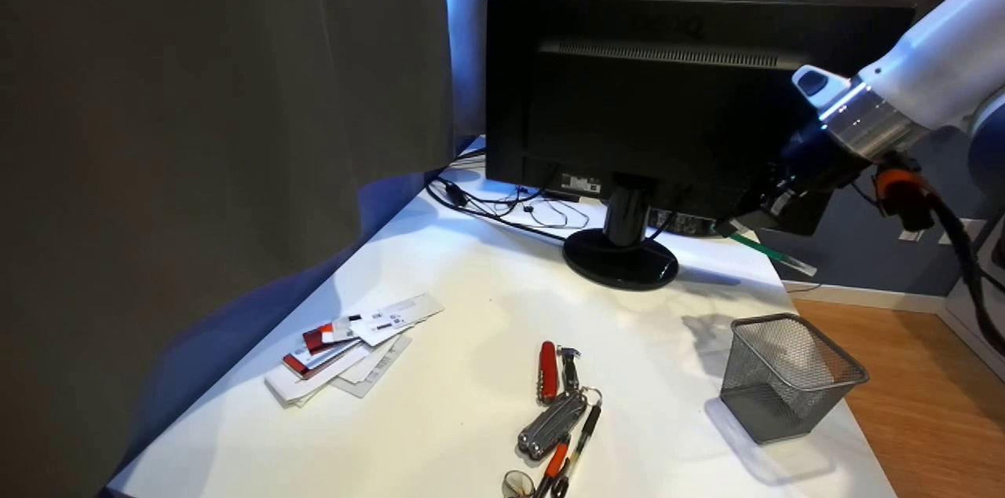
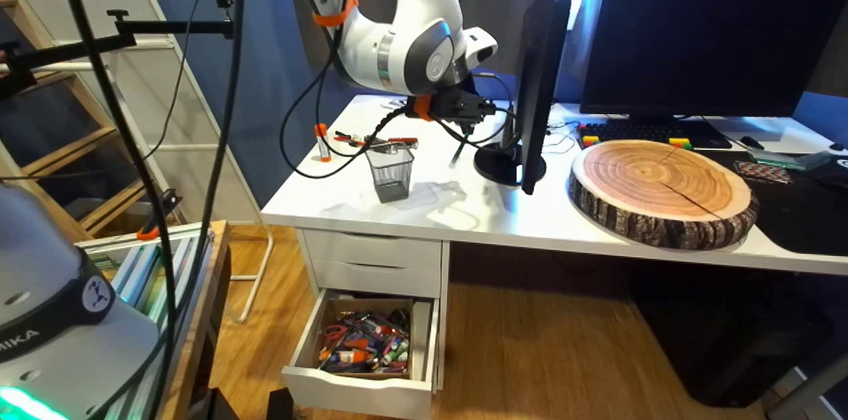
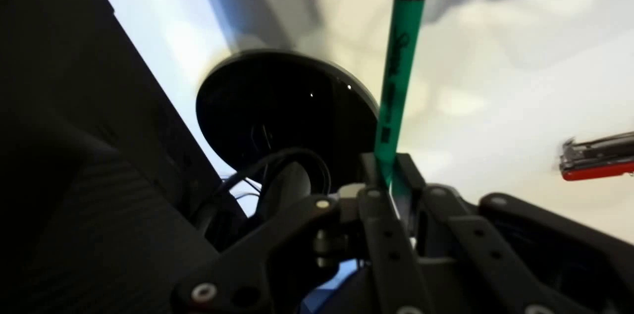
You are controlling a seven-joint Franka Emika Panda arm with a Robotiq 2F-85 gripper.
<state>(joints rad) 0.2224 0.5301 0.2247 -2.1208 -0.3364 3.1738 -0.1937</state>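
The pen [image 3: 398,66] is green with dark lettering, the gripper [image 3: 390,168] black, the basket [image 1: 820,404] grey mesh, the pocket knife [image 1: 548,371] red, the monitor [image 1: 667,105] black, the desk [image 1: 455,404] white, the curtain [image 1: 228,129] grey-brown, and the log slice [image 2: 652,175] pinkish tan with concentric rings inside mottled dark-brown bark [image 2: 662,232].

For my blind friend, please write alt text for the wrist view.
A robot hand grips a slim green pen above a white desk; a round black monitor base lies beyond, a partly seen red tool at right.
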